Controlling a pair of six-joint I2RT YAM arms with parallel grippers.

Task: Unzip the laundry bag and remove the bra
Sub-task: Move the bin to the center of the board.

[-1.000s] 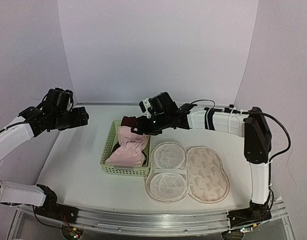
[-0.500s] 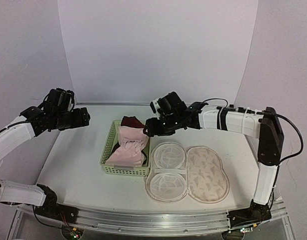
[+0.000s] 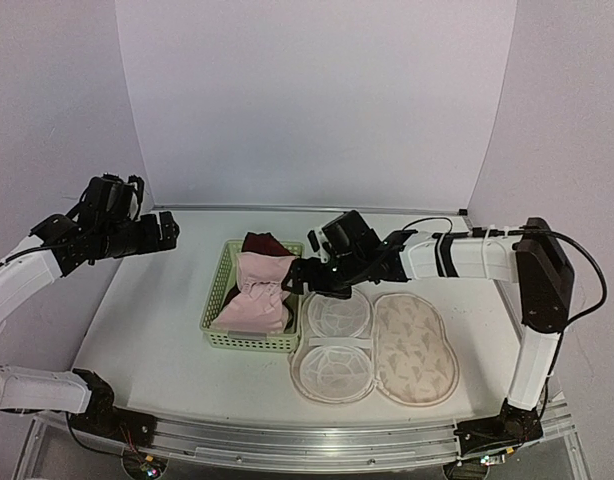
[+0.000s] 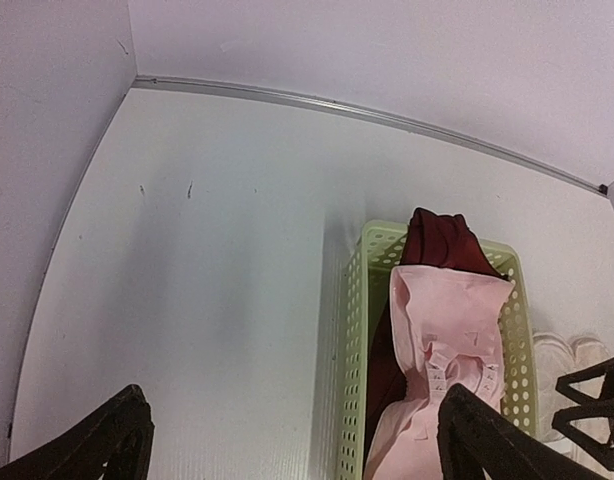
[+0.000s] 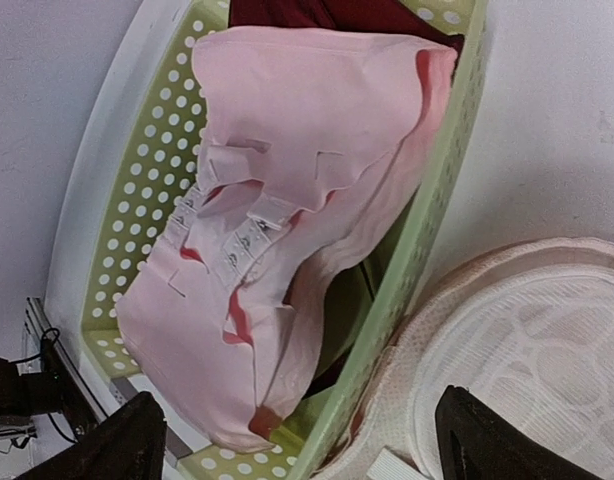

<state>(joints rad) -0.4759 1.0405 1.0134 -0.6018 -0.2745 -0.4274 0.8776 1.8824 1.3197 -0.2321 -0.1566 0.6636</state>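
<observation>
Items on my screen, top view unless noted:

1. Laundry bag (image 3: 415, 350): lower centre-right of the frame, lying on the table (image 3: 147, 340), unzipped and spread flat. The white mesh cups are on its left half and the printed half is on the right.
2. Bra (image 3: 257, 290): pink, left of the bag, lying in the green basket (image 3: 215, 300) on top of a dark red garment (image 3: 267, 243).
3. Right gripper (image 3: 299, 276): centre of the frame, over the basket's right rim. In its wrist view I see the jaws spread wide, holding nothing.
4. Left gripper (image 3: 170, 232): upper left, well apart from the basket. I see its jaws wide and empty.
</observation>
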